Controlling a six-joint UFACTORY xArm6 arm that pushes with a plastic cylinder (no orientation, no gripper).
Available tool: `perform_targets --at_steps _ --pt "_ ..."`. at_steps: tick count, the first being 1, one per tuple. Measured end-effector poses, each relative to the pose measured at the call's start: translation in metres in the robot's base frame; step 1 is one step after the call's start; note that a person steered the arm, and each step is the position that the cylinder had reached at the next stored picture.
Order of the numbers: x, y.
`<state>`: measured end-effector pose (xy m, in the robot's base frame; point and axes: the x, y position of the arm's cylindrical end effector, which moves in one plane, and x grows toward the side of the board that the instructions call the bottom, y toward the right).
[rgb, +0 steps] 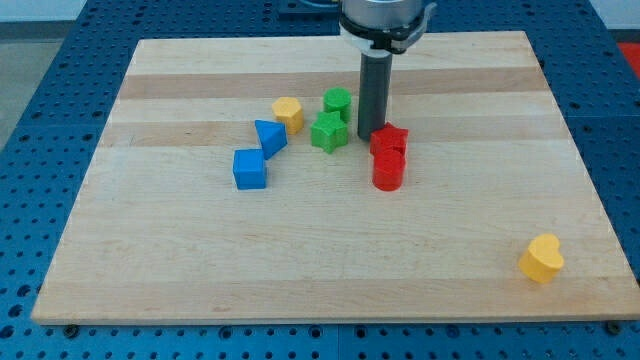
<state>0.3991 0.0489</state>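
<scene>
My tip is the lower end of a straight dark rod; this end effector has nothing that opens or clamps, so it grasps nothing and only presses sideways against what it meets. It stands on the wooden counter, in the narrow gap between the green star block on its left and the red star block on its right. It looks to be touching the red star's left edge, or just beside it; the contact cannot be told for sure. The green star sits near the tip but apart from it.

Just nearer than the red star, touching it, stands the red cylinder. Farther than the green star, just behind it, is the green cylinder.

Further left lies the yellow block, roughly hexagonal, and near it the blue triangular block, with the blue cube just nearer and to its left. These seven form a loose cluster around the counter's middle.

Well apart from all of them, at the near right corner, rests the yellow heart block.

As for progress, the pictures show only this arrangement: blocks of one colour sit paired, except the two yellow ones, which lie well apart.
</scene>
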Motion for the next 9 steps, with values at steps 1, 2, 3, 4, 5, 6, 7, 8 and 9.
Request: perform_targets --at_steps 1,2,3,4,5,6,7,8,9 --pt "0.008 0.011" --pt "0.018 0.023" --pt "0.037 0.033" --pt "0.052 0.045" --pt "0.059 0.066" --pt "0.075 0.078" --pt "0.091 0.091" --pt "0.102 0.101" --pt "0.11 0.106"
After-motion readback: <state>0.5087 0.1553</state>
